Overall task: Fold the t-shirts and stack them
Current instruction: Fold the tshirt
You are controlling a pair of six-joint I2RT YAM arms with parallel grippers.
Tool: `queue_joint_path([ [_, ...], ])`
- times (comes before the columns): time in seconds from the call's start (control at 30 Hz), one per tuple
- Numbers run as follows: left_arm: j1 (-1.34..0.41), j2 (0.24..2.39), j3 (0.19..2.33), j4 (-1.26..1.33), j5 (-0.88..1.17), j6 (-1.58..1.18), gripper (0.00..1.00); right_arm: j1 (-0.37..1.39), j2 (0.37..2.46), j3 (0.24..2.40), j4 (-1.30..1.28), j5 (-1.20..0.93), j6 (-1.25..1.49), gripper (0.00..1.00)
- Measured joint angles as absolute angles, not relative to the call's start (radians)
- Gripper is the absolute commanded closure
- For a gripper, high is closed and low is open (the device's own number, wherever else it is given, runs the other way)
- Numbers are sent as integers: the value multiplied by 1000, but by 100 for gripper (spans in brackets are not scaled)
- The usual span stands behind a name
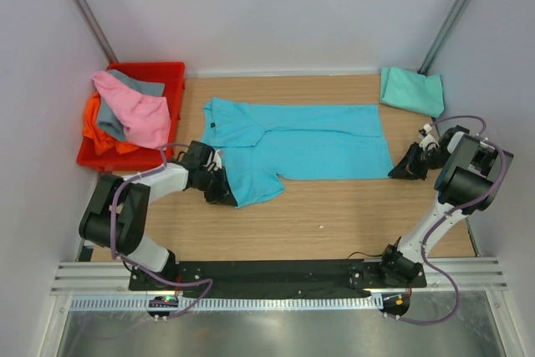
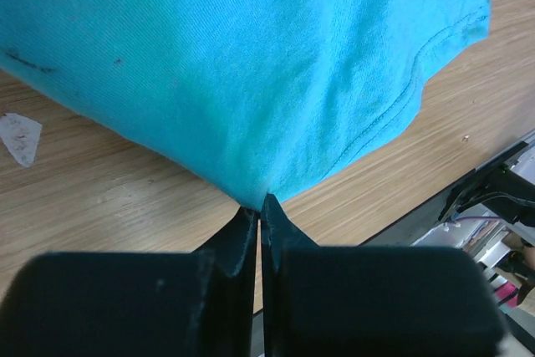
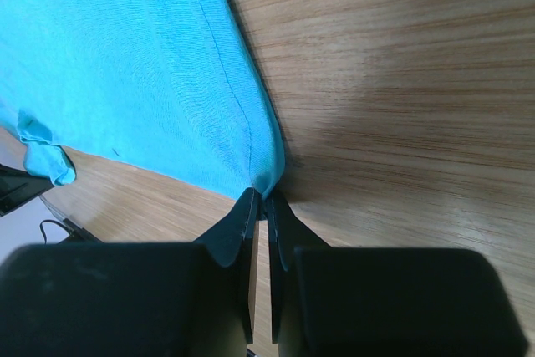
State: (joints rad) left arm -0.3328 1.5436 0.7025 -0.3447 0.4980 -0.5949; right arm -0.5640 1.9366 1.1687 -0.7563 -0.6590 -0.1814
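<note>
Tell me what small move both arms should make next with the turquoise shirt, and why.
Probably lift both pinched points a little together, then carry the near edge toward the far edge. The left gripper is closed on the turquoise t-shirt by its near sleeve, the right gripper is closed on its near hem corner, and the shirt's far side is already folded lengthwise toward the middle, the near side not yet.

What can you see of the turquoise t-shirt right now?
The turquoise t-shirt is soft knit cloth with stitched hems and a few small dark specks. It lies partly folded lengthwise on the wooden table, neck end left, hem right, one sleeve pointing toward the arms. The left gripper is shut on its sleeve edge; the right gripper is shut on its near hem corner.
</note>
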Motion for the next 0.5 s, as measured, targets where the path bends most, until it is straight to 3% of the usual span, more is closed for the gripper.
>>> queue_joint_path([
  [0.2,-332,1544,717,-364,499,-591,100,-564,1936,1169,-756,-660,-181,93],
  [0.5,-258,1477,925,-453,570,-521,100,-564,1864,1190,-795,-685,-181,94],
])
